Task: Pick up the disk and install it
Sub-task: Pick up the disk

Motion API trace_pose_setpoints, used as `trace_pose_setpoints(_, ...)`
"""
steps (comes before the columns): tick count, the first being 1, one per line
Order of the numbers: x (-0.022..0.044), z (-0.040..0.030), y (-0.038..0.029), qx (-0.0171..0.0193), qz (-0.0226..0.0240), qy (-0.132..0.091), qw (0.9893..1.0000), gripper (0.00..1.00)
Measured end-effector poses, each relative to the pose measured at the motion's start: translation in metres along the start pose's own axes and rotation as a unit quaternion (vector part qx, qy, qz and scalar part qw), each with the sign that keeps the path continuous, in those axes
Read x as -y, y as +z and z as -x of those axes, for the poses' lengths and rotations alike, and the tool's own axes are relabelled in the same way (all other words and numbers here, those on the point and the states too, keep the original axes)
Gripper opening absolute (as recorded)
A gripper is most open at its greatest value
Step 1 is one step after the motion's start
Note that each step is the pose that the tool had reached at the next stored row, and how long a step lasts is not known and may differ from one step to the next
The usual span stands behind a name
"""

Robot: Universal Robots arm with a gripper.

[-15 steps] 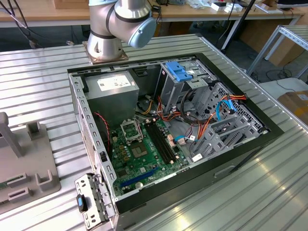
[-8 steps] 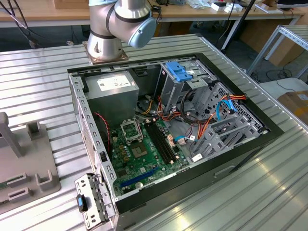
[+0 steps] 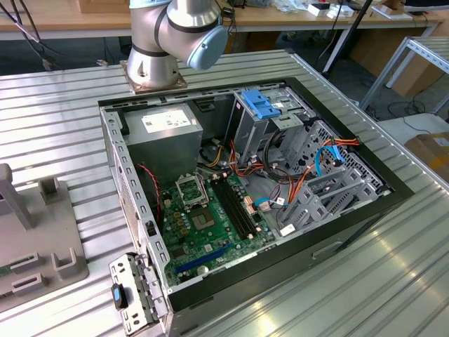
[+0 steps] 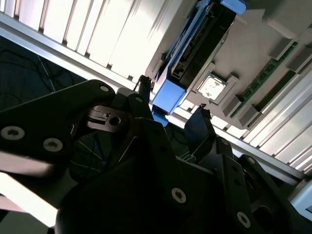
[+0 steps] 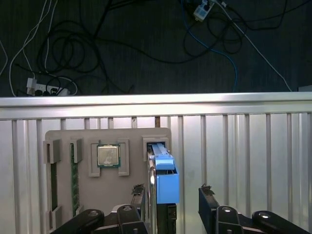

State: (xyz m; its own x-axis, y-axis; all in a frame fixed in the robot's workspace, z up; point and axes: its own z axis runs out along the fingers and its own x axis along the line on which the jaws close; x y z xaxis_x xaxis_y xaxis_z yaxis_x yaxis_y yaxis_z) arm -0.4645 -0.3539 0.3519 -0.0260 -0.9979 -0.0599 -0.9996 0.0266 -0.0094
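Observation:
The disk (image 5: 163, 183) stands on edge in a slot of a grey fixture plate (image 5: 131, 195), its bright blue rail facing the camera. In the second wrist view the disk (image 4: 197, 46) shows a dark side and a blue rail end. In both wrist views my gripper (image 5: 171, 191) (image 4: 173, 102) is open. One fingertip (image 5: 139, 191) stands on one side of the disk's near end, the other on the far side. A gap shows between each finger and the disk.
The fixture plate also holds a processor chip (image 5: 108, 156) and a green memory stick (image 5: 74, 180), on a ribbed metal table (image 5: 243, 165). The exterior view has an open computer case (image 3: 238, 182) with a power-supply box (image 3: 165, 130), a motherboard (image 3: 210, 217) and a blue bracket (image 3: 261, 104) on its drive cage.

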Motion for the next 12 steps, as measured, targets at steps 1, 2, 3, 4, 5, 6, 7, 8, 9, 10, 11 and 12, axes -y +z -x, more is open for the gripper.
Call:
trace_pose_setpoints(1, 0.0000, 0.0000, 0.0000, 0.0000, 0.0000, 0.000, 1.0000, 0.56)
trace_pose_setpoints(2, 0.0000, 0.0000, 0.0001, 0.0000, 0.0000, 0.000, 1.0000, 0.56)
trace_pose_setpoints(3, 0.0000, 0.0000, 0.0001, 0.0000, 0.0000, 0.000, 1.0000, 0.56)
trace_pose_setpoints(4, 0.0000, 0.0000, 0.0001, 0.0000, 0.0000, 0.000, 1.0000, 0.56)
trace_pose_setpoints(5, 0.0000, 0.0000, 0.0002, 0.0000, 0.0000, 0.000, 1.0000, 0.56)
trace_pose_setpoints(6, 0.0000, 0.0000, 0.0010, 0.0001, -0.0002, 0.000, 1.0000, 0.56)
trace_pose_setpoints(7, 0.0000, -0.0001, 0.0012, 0.0000, 0.0000, 0.000, 1.0000, 0.56)
trace_pose_setpoints(8, 0.0000, -0.0001, 0.0015, 0.0000, 0.0000, 0.000, 1.0000, 0.56)
trace_pose_setpoints(9, 0.0000, -0.0001, 0.0022, 0.0001, -0.0001, 0.000, 1.0000, 0.56)
trace_pose_setpoints(10, 0.0000, -0.0002, 0.0030, 0.0001, -0.0001, 0.000, 1.0000, 0.56)
trace_pose_setpoints(11, 0.0000, -0.0003, 0.0048, 0.0000, 0.0000, 0.000, 1.0000, 0.56)
trace_pose_setpoints(12, -0.0001, -0.0003, 0.0058, 0.0000, 0.0000, 0.000, 1.0000, 0.56)
